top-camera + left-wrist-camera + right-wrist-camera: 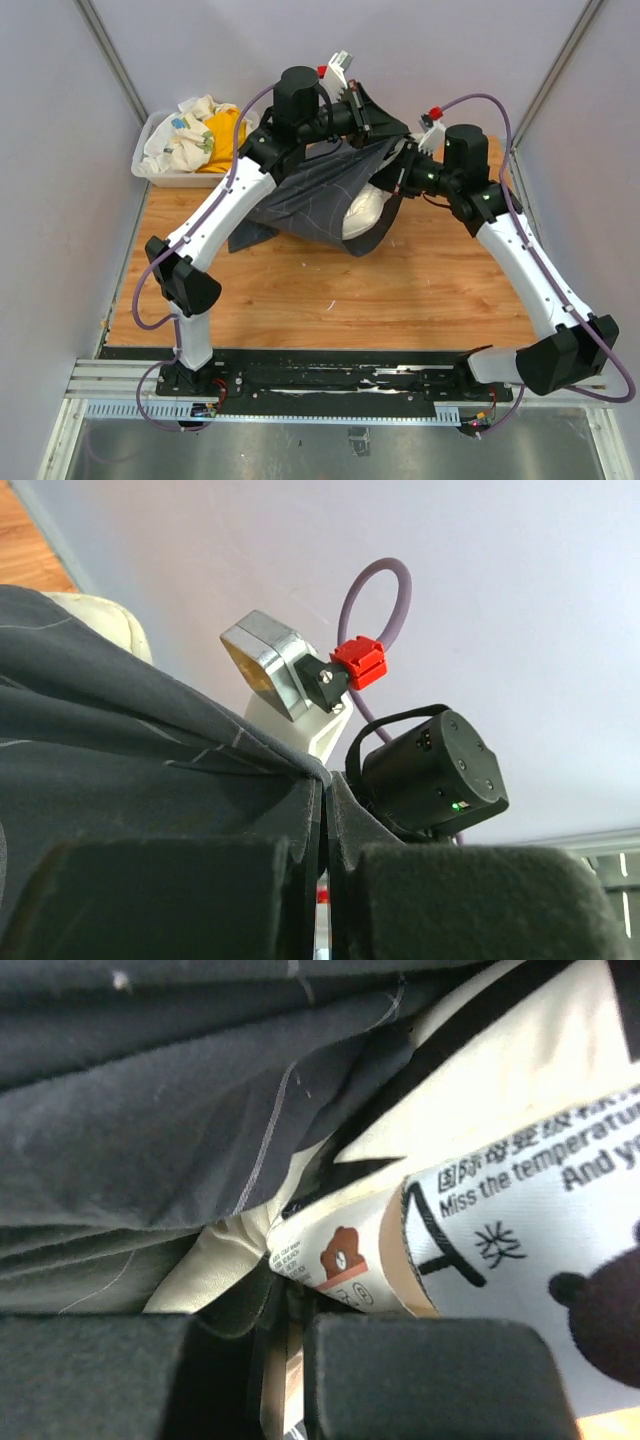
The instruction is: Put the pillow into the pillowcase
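Observation:
The dark grey pillowcase (315, 195) hangs lifted between my two grippers over the back of the table. The cream pillow (362, 212) shows in its open mouth, partly inside. My left gripper (360, 112) is shut on the pillowcase's upper hem; in the left wrist view the jaws (325, 790) pinch the hem, with the pillowcase (120, 750) and a corner of the pillow (100, 615) to the left. My right gripper (405, 178) is shut on the pillow's end. Its wrist view shows the jaws (290, 1330) closed on the pillow's cream cloth and printed label, beside the dark cloth.
A white bin (150, 172) at the back left holds a white patterned cloth (180, 135) and a yellow cloth (225, 132). The wooden table (330, 300) lies in front of the pillowcase. The cell walls stand close behind and beside both arms.

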Available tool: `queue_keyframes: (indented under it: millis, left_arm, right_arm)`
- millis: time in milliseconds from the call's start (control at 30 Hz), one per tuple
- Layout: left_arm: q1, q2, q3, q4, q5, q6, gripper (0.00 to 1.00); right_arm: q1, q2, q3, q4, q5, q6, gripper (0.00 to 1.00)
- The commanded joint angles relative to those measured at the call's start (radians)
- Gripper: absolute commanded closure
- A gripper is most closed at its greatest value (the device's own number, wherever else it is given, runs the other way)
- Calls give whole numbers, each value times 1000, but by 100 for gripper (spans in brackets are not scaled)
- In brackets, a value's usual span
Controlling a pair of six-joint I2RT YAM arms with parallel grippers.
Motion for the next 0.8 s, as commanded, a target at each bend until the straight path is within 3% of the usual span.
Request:
queue_keyframes:
  millis: [0,100,300,367,767]
  left_arm:
    - [-25,-88,115,354,104,-115,100]
    - [-8,-122,49,377,77,-122,100]
    - [60,-218,-106,502,7,-184,100]
    - [79,-236,-111,499,-17,-179,100]
    - [140,-323,-225,478,-150,-171,100]
  right_arm:
    - [38,-4,78,-51,13,-41,98]
    - [38,-10,79,-58,9,-36,89]
    - [20,-88,-19,-53,35,-30,55]
    - [-2,-119,-35,-64,36,-33,48]
    - [-45,-382,-135,-153,144,-112,38]
